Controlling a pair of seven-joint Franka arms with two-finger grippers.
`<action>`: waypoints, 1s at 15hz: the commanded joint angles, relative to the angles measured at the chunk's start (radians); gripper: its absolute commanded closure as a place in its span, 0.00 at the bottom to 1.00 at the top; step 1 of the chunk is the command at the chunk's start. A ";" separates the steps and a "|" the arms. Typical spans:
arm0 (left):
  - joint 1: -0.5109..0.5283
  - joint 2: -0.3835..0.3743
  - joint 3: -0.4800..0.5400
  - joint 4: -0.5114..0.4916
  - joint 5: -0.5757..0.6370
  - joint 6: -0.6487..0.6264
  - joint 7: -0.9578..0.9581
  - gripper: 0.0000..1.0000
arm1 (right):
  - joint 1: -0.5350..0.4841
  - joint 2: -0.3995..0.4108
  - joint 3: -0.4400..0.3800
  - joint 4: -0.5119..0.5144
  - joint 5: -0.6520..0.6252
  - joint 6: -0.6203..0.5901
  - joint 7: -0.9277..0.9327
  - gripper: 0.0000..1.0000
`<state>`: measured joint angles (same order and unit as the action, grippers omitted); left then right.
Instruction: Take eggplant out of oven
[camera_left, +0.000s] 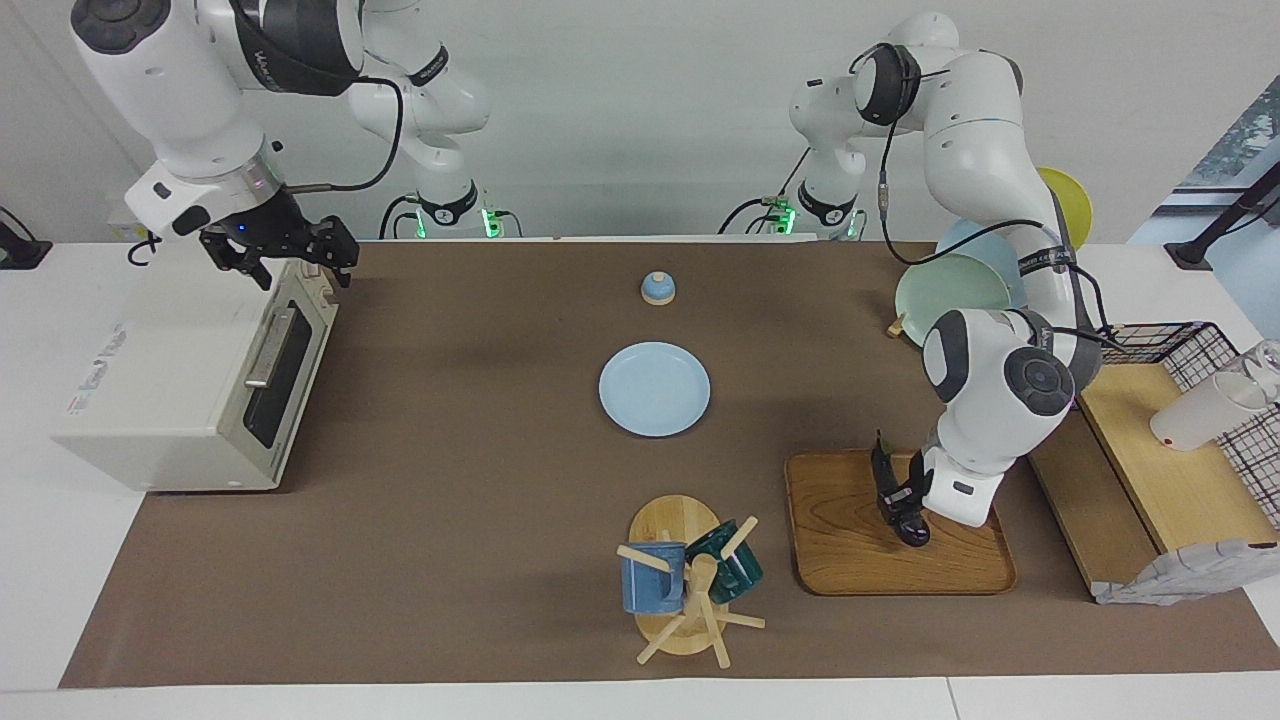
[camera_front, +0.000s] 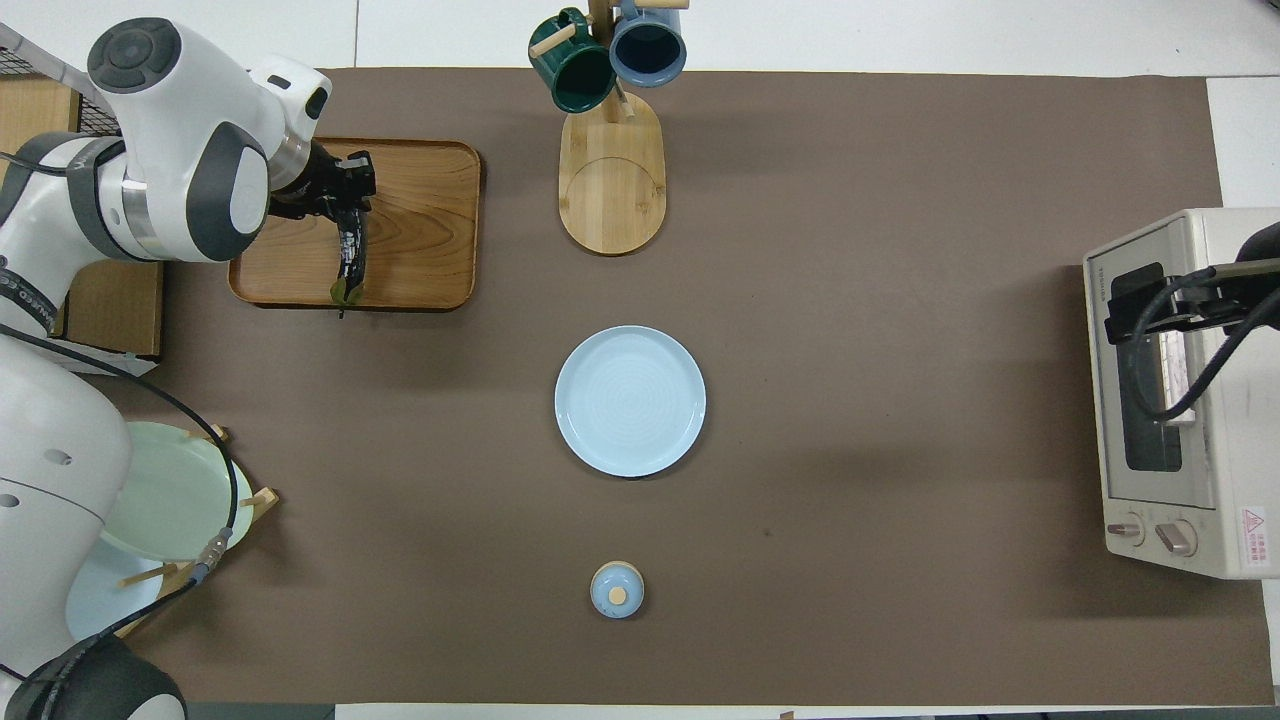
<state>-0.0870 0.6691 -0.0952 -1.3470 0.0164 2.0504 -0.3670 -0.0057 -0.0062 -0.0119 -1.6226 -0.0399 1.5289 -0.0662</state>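
The dark purple eggplant (camera_left: 893, 478) (camera_front: 349, 262) is in my left gripper (camera_left: 912, 497) (camera_front: 338, 196), which is shut on its rounded end. The eggplant is low over the wooden tray (camera_left: 850, 560) (camera_front: 420, 230), stem end pointing toward the robots; I cannot tell whether it touches the tray. The cream-white oven (camera_left: 170, 380) (camera_front: 1240, 400) stands at the right arm's end of the table with its glass door shut. My right gripper (camera_left: 298, 268) hangs open and empty just above the oven's top front edge.
A light blue plate (camera_left: 654, 388) lies mid-table, with a small blue lid (camera_left: 657, 289) nearer the robots. A mug tree (camera_left: 690, 580) with a blue and a green mug stands beside the tray. A plate rack (camera_left: 955, 290) and a wire basket (camera_left: 1200, 350) stand at the left arm's end.
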 joint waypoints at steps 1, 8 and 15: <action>0.000 -0.014 -0.001 -0.029 0.023 0.027 0.028 0.01 | -0.019 -0.014 -0.002 -0.003 0.031 -0.029 0.008 0.00; 0.012 -0.172 -0.001 -0.018 0.010 -0.114 0.011 0.00 | -0.031 -0.017 -0.002 -0.008 0.031 -0.027 0.009 0.00; 0.015 -0.426 0.002 -0.033 0.019 -0.444 0.029 0.00 | -0.031 -0.017 -0.002 -0.008 0.031 -0.027 0.009 0.00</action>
<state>-0.0812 0.3163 -0.0890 -1.3358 0.0164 1.6751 -0.3514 -0.0291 -0.0083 -0.0166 -1.6227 -0.0399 1.5153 -0.0662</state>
